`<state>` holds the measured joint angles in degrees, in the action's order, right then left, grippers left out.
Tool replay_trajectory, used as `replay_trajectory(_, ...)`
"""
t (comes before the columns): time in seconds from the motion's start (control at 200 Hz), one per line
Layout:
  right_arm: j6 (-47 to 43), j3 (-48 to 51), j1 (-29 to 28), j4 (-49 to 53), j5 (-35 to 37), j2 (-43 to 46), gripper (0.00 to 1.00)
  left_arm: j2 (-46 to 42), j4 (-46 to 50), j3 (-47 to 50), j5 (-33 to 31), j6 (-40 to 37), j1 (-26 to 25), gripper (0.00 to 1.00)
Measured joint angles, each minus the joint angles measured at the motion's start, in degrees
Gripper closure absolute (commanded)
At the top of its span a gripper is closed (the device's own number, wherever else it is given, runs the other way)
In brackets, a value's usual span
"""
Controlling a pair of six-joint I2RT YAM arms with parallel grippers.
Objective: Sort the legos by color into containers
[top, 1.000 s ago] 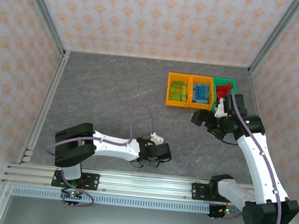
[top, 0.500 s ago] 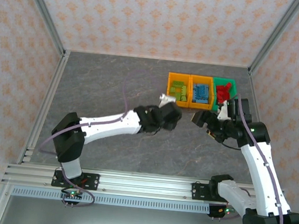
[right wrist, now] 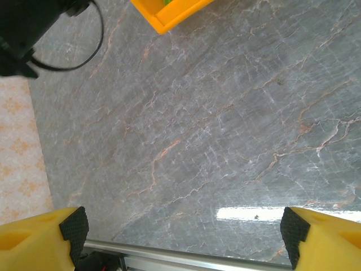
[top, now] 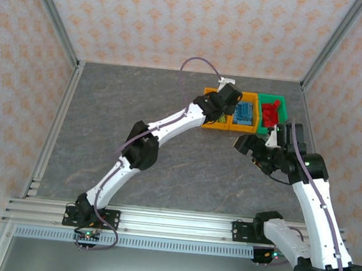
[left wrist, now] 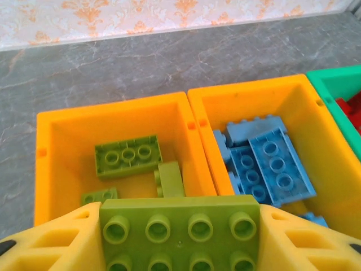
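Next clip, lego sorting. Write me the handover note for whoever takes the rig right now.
Left gripper: shut on a green lego, above the left orange bin.
Right gripper: open, holding nothing, over bare table.
Done: green legos in the left orange bin, blue legos in the middle orange bin, red legos in the green bin.
Left: drop the held lego in with the green ones; it looks like the last.

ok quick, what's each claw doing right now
left claw: closed on a lime green lego, at the left orange bin
right claw: open, holding nothing, over the table
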<state>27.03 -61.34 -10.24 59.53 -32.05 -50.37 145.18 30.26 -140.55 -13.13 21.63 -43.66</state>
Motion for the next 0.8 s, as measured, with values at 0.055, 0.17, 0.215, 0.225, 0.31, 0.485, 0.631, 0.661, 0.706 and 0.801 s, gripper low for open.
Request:
replay_trajectory(0.055, -0.02, -0.07, 0.0, 0.0, 0.76, 0.04, 0.09, 1.7, 0.66, -2.1, -0.07, -0.7, 0.46, 0.33)
replay_trajectory(0.17, -0.04, -0.07, 0.0, 0.02, 2.05, 0.04, 0.09, 1.86, 1.73, -2.43, -0.02, -0.76, 0.98, 0.3)
replay_trajectory(0.215, -0.02, -0.07, 0.0, 0.0, 2.34, 0.04, 0.09, 1.55, 1.88, -2.34, 0.02, -0.76, 1.09, 0.3)
replay_trajectory(0.225, -0.04, -0.07, 0.0, 0.0, 2.38, 0.04, 0.09, 1.36, 1.86, -2.16, 0.04, -0.76, 1.14, 0.3)
replay_trajectory(0.31, 0.0, -0.04, -0.02, -0.02, 3.28, 0.04, 0.08, -2.05, 1.18, 2.45, 0.61, -0.76, 1.31, 0.26)
replay_trajectory(0.485, -0.02, -0.04, 0.0, -0.9, 6.88, -0.22, 0.07, -17.68, -3.41, 21.64, 1.7, -0.94, 1.33, 0.13)
replay_trajectory(0.631, -0.24, -0.04, 0.0, -2.54, 8.57, -1.88, 0.01, -28.39, -6.51, 28.79, 2.1, -1.2, 1.33, 0.14)
replay_trajectory(0.661, -0.46, -0.04, 0.0, -2.89, 9.29, -2.29, 0.01, -31.17, -7.69, 31.43, 2.27, -1.2, 1.33, 0.14)
replay_trajectory(0.706, -1.22, 0.13, 0.0, -3.76, 10.88, -2.75, 0.01, -36.37, -9.99, 37.31, 2.56, -1.2, 1.33, 0.14)
replay_trajectory(0.801, -3.21, 2.08, 0.04, -7.08, 17.27, -2.75, 0.01, -48.13, -13.57, 50.38, 2.58, -1.55, 1.33, 0.13)
